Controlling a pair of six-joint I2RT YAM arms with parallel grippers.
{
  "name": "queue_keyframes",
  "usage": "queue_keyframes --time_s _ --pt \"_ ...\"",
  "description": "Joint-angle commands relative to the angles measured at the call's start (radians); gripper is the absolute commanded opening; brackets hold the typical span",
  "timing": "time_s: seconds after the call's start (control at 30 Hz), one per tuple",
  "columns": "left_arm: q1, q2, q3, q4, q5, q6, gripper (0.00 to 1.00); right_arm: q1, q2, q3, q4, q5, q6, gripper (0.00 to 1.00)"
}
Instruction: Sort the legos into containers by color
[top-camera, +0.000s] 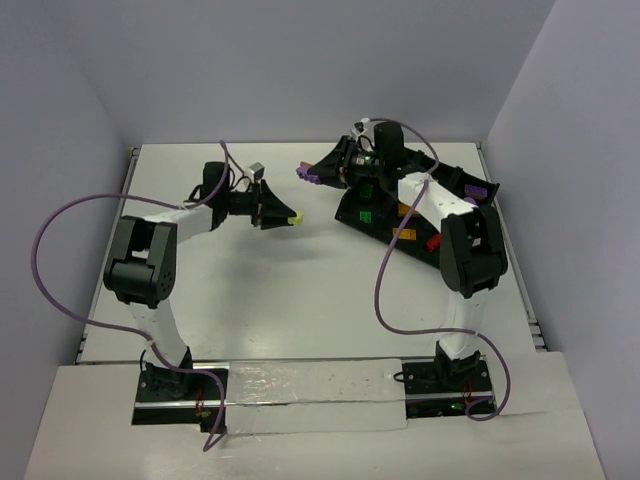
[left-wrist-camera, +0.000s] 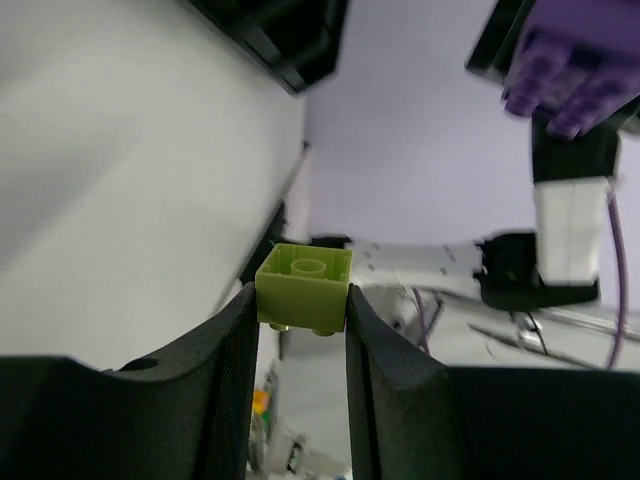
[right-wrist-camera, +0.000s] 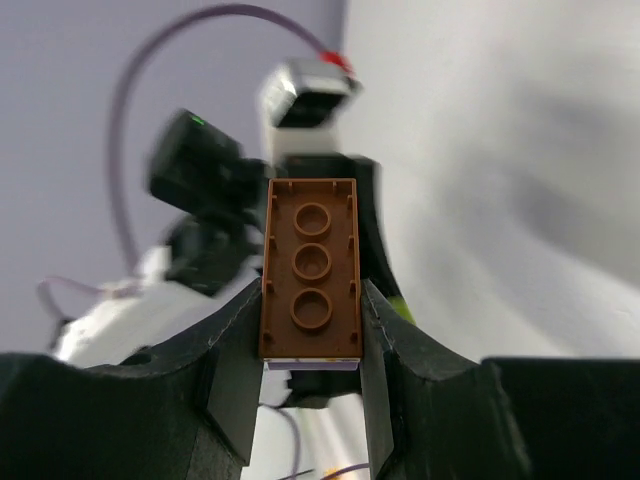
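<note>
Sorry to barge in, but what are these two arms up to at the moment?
They are putting bricks together. The left end effector grips a yellow-green brick, and the right end effector grips a purple-and-brown stack. Both are raised off the table, facing each other beside the tray, which holds several coloured bricks.

The yellow-green brick (left-wrist-camera: 304, 288) is moulded in smooth plastic with a slight sheen; the brown brick (right-wrist-camera: 311, 270) is finished likewise. The left gripper (left-wrist-camera: 300, 300) is fitted with matt black fingers (left-wrist-camera: 232, 380), finely ribbed on the inner faces. The table (top-camera: 300, 290) is surfaced matt white.
</note>
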Motion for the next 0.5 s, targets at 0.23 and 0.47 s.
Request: queue_keyframes --time_s 0.23,0.47 --pt "-0.033 0.096 0.593 -1.052 -0.666 0.604 0.0 -0.044 -0.22 0.067 -0.595 0.571 -0.445 0.0" --pt "-0.077 0.12 0.689 -1.031 -0.616 0.6 0.0 -0.115 -0.323 0.038 -0.651 0.687 -0.483 0.0"
